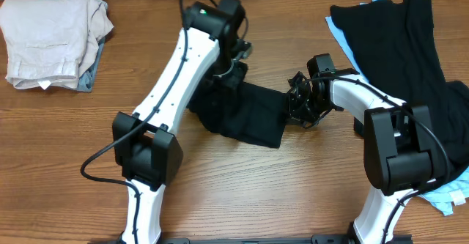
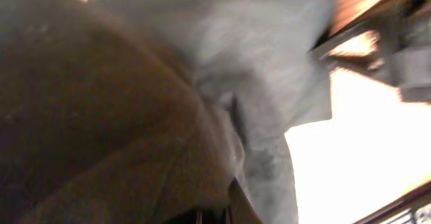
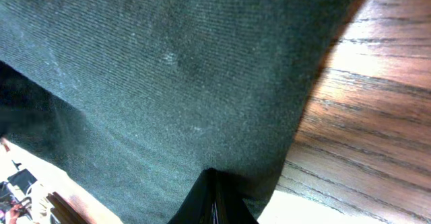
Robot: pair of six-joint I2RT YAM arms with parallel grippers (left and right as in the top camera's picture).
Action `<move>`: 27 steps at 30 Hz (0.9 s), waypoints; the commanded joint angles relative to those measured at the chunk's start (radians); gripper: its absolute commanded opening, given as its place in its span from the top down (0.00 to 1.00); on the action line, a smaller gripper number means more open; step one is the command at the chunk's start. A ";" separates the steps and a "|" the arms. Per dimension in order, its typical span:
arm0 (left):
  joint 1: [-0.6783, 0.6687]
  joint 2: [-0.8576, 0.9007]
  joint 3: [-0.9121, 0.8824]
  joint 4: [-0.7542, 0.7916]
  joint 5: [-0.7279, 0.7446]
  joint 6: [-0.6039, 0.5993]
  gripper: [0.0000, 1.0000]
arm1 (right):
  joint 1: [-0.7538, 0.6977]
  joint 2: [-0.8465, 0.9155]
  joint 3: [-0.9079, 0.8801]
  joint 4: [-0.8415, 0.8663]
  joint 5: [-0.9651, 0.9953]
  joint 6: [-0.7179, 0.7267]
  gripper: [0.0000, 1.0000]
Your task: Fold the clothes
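A black garment point(image 1: 245, 116) lies bunched in the middle of the wooden table between my two arms. My left gripper point(image 1: 223, 79) is lifting its upper left part, and in the left wrist view dark cloth point(image 2: 135, 116) fills the frame right up to the fingers. My right gripper point(image 1: 293, 105) is at the garment's right edge, and in the right wrist view its fingers point(image 3: 214, 197) are pinched together on the dark cloth point(image 3: 175, 69).
A folded beige garment point(image 1: 51, 39) on a blue one lies at the far left corner. A pile of black cloth point(image 1: 407, 50) over light blue cloth point(image 1: 447, 196) lies at the right side. Bare wood point(image 1: 242, 193) shows in front.
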 commanded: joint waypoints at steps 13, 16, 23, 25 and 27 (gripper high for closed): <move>-0.179 0.000 0.026 0.150 0.066 -0.132 0.95 | -0.049 -0.037 0.050 -0.028 -0.071 0.000 0.96; -0.179 0.000 0.025 0.140 0.050 -0.131 0.56 | -0.131 -0.170 0.193 -0.126 -0.093 0.004 0.95; -0.159 0.000 0.035 0.127 -0.069 -0.124 0.00 | -0.305 -0.354 0.453 -0.330 -0.062 -0.001 0.80; -0.132 -0.001 0.071 0.124 -0.069 -0.124 0.00 | -0.315 -0.385 0.455 -0.346 -0.055 -0.001 0.78; -0.093 -0.001 0.132 0.110 -0.069 -0.125 0.00 | -0.303 -0.387 0.453 -0.377 -0.055 -0.017 0.75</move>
